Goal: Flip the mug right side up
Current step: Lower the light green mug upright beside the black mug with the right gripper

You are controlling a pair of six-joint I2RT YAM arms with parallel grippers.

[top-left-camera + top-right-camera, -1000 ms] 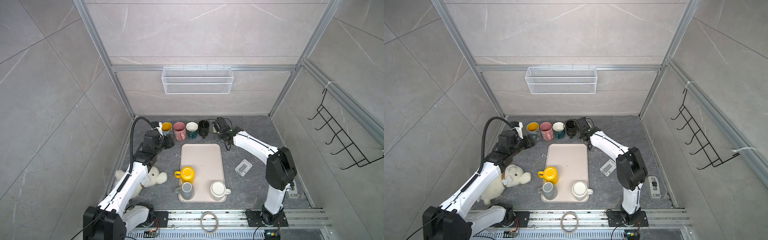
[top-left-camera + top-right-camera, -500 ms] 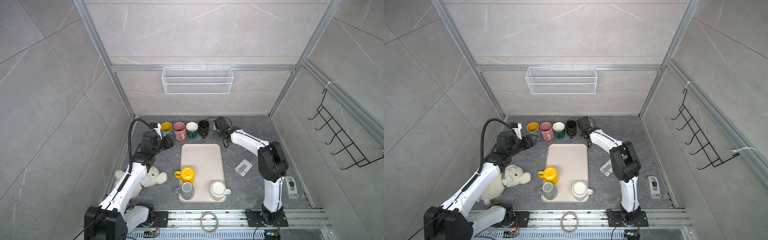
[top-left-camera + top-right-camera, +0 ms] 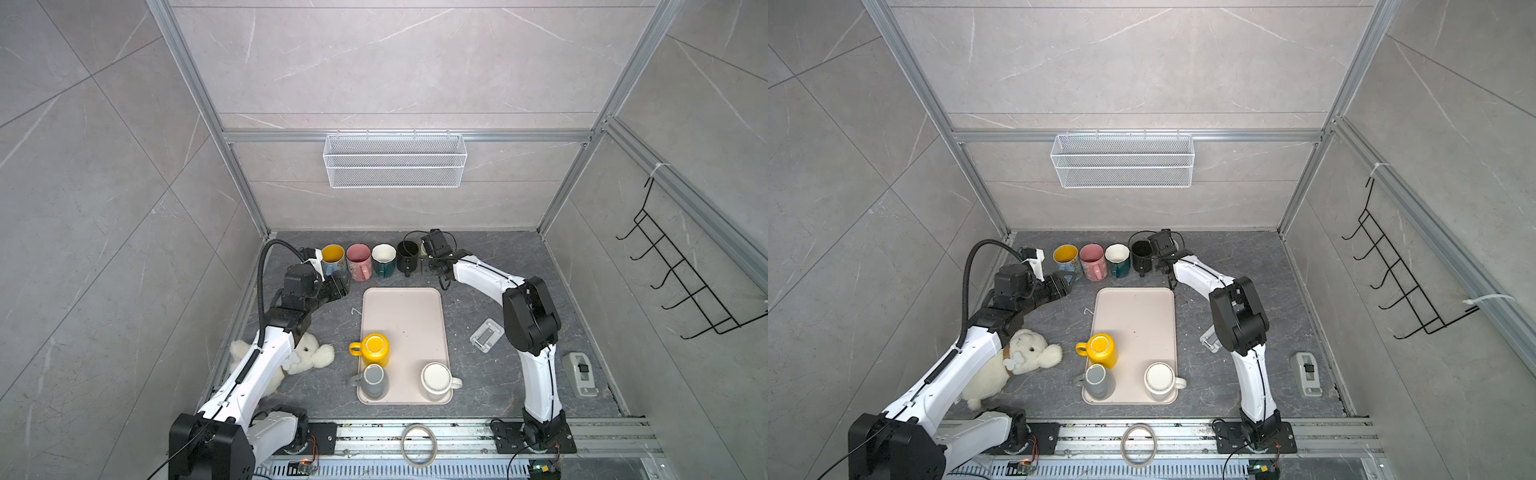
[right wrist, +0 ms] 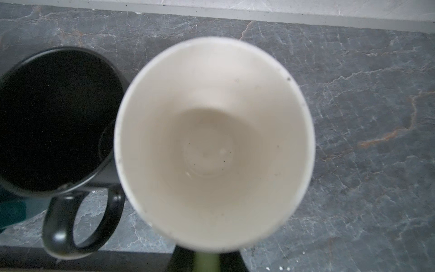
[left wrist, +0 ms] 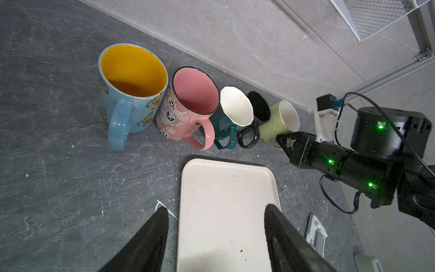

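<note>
our right gripper (image 5: 283,140), clamped on the pale green mug (image 5: 280,119) by its handle, has eased it mouth-up beside the black mug (image 5: 259,109), so only release seems left; our left gripper (image 5: 216,209) gapes empty.

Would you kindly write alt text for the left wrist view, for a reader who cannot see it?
Five mugs, mouths up, line the wall: blue butterfly mug, pink ghost mug, teal mug, black mug and pale green mug, whose handle the right gripper pinches shut. Nearer, the left gripper, jaws open, faces a cream tray.
</note>
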